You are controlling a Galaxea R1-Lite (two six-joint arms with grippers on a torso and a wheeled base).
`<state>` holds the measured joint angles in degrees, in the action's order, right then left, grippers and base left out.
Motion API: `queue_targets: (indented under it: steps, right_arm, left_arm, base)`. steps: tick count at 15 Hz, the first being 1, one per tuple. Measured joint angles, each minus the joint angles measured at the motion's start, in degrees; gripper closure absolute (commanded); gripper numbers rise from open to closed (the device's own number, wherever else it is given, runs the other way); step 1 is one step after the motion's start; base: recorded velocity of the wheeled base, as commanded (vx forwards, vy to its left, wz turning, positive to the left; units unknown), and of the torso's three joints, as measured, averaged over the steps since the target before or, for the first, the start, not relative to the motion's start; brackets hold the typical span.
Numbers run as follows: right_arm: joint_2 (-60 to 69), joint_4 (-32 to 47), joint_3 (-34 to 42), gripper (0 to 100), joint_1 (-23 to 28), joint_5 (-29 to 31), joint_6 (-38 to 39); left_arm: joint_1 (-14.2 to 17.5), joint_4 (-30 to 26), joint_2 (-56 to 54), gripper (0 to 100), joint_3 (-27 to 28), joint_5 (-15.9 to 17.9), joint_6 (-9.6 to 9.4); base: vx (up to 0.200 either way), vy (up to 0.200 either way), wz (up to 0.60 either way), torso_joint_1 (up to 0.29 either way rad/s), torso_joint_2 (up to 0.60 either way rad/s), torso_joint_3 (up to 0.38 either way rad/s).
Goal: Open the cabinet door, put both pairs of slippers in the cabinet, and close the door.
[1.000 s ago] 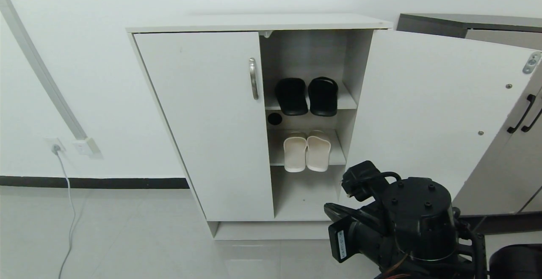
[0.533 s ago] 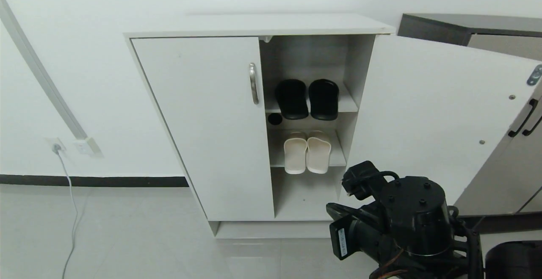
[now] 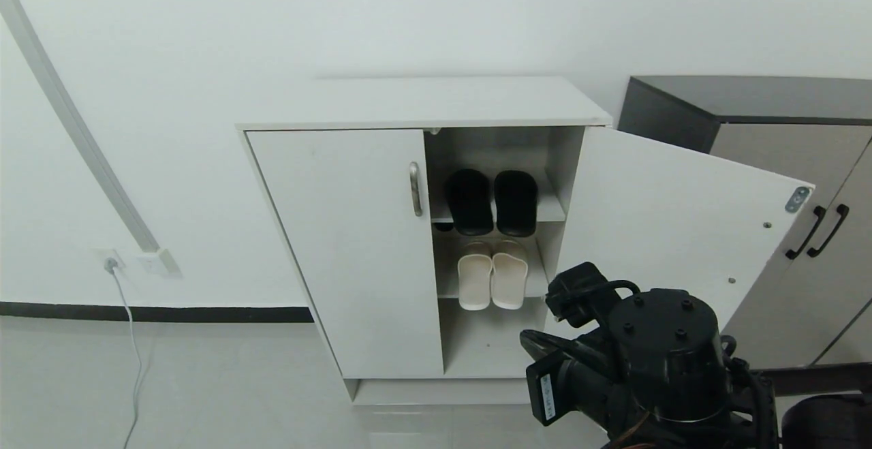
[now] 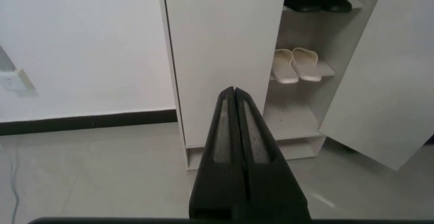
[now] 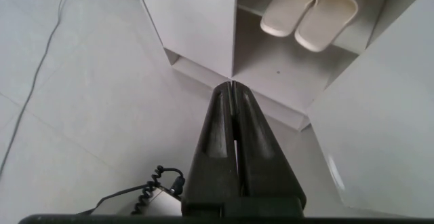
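Right wrist view shows the right gripper [image 5: 232, 88] clenched and empty, with the white slippers [image 5: 324, 15] beyond; left wrist view shows the left gripper [image 4: 234, 95] likewise. Head view, frame centre: cabinet [image 3: 422, 101], right door [image 3: 667, 217] open, black slippers [image 3: 470, 200] shelved above the white pair.

Left end effector [image 4: 234, 94]: fingers [image 4: 221, 129] pressed together along full length, nothing between them; held in air, angled forward and down. Right end effector [image 5: 232, 88]: fingers likewise flat against each other, empty, tilted down more steeply. Right arm [image 3: 664, 350]: folded at near right, bulky black joint housing uppermost, smaller black link projecting from it toward far left.
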<state>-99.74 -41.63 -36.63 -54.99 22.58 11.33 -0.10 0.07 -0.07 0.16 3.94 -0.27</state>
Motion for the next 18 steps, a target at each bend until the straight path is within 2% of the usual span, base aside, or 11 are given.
queue_targets:
  steps: [10, 18]
  right_arm:
    - [-0.09, 0.06, 0.12, 100, -0.11, 0.0, -0.06]
    - [-0.17, 0.04, 0.44, 100, -0.05, 0.0, -1.06]
  left_arm:
    - [0.02, 0.0, 0.0, 100, 0.02, 0.02, 0.02]
    - [-0.01, 0.0, 0.0, 100, 0.02, 0.02, 0.0]
  base:
    - [0.0, 0.0, 0.0, 0.174, -0.49, -0.316]
    - [0.0, 0.0, 0.0, 0.236, -0.56, -0.325]
